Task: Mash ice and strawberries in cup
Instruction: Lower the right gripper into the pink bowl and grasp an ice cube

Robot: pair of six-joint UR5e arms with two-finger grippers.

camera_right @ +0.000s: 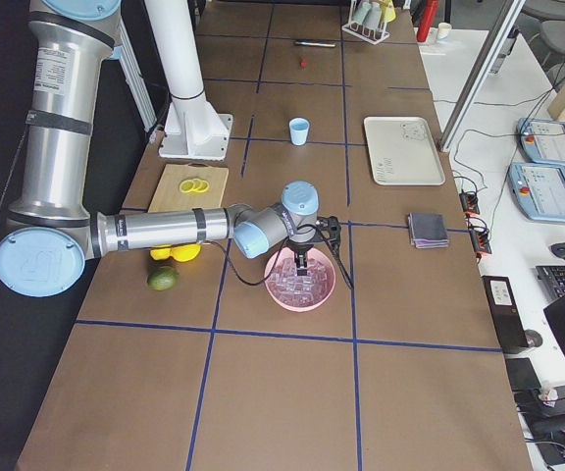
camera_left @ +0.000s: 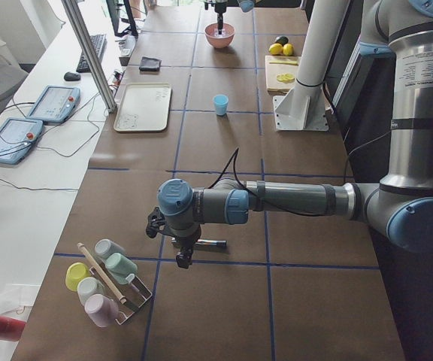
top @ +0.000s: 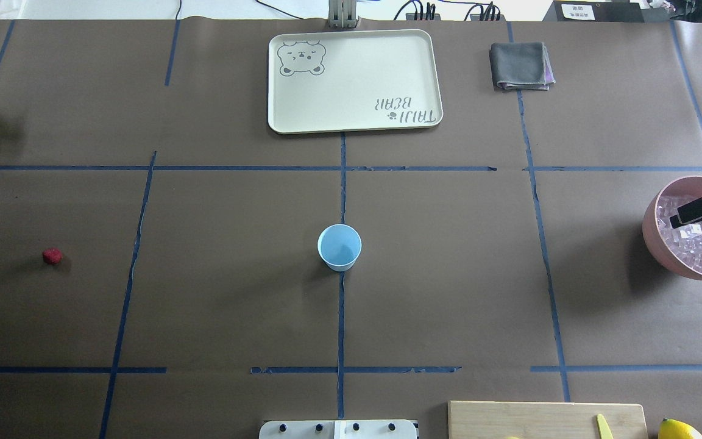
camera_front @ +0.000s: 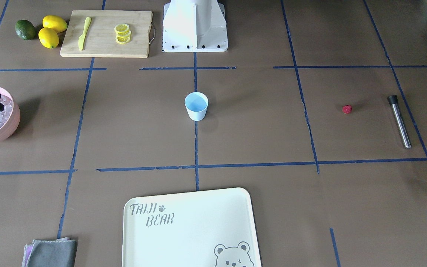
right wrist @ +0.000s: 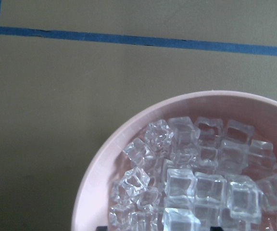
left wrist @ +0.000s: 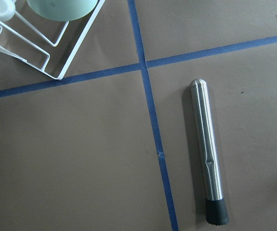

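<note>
Right gripper (top: 689,214) hangs over the pink bowl (top: 648,231) of ice cubes (right wrist: 196,192), jaws apart — likely to pick one. The blue cup (camera_front: 196,106) stands empty mid-table — strawberry (camera_front: 347,109) well apart (left gripper (camera_left: 180,259), above the steel muddler (left wrist: 207,159): cannot tell).

Cream tray (camera_front: 198,237), folded grey cloth (camera_front: 52,253), steel muddler (camera_front: 399,120) lying flat; cutting board (camera_front: 139,33) carries yellow knife (camera_front: 84,33) and lemon slices (camera_front: 122,33).

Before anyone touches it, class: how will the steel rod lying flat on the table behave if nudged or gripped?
The steel rod is round and lies flat, so a sideways nudge would probably roll it. Its polished shaft looks slippery to pinch; the black end likely grips better. Being metal, it is probably stiff and heavy for its size.
</note>
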